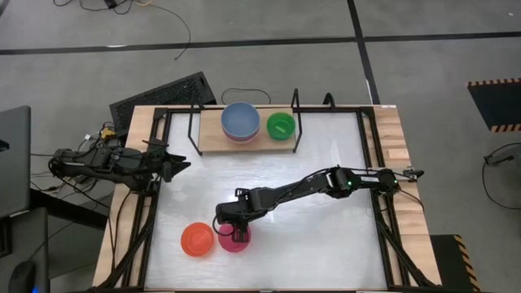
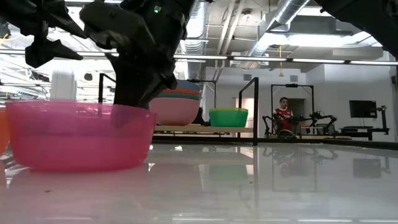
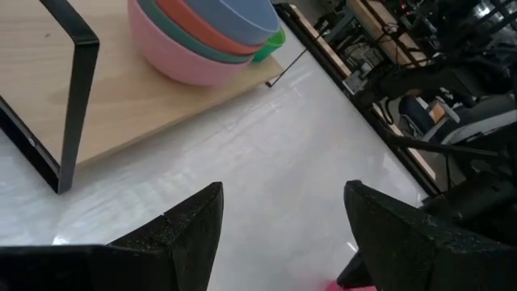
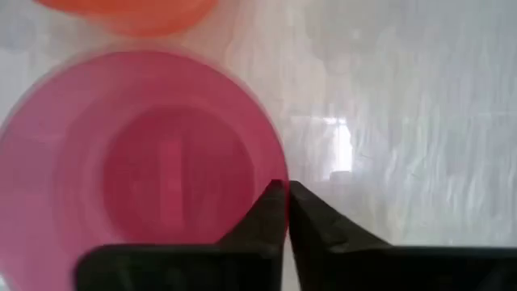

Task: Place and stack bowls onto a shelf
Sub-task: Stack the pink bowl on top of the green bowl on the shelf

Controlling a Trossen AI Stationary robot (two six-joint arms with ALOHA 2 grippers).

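A magenta bowl (image 1: 236,239) stands on its base on the white table near the front edge, with an orange bowl (image 1: 196,241) just to its left. My right gripper (image 1: 230,229) is down at the magenta bowl (image 4: 145,174), shut on its rim. On the light-wood shelf (image 1: 213,137) at the far edge rests a stack of bowls (image 1: 241,122) with a grey-blue one on top. A green bowl (image 1: 281,125) sits beside the stack. My left gripper (image 3: 283,234) waits open at the table's left edge, nothing between its fingers. My right gripper pinches the magenta bowl's rim (image 4: 273,168) on its far side, one finger inside the bowl and one outside. The fingers (image 4: 262,214) come steeply from above, slanting in from the table's right. The bowl sits upright with its base on the table (image 2: 81,134).
Black metal uprights (image 1: 194,122) stand at both ends of the shelf. A black frame (image 1: 155,203) runs along the table's sides. Open white tabletop (image 1: 326,236) lies between the front bowls and the shelf. A person (image 2: 283,115) sits far behind in the room.
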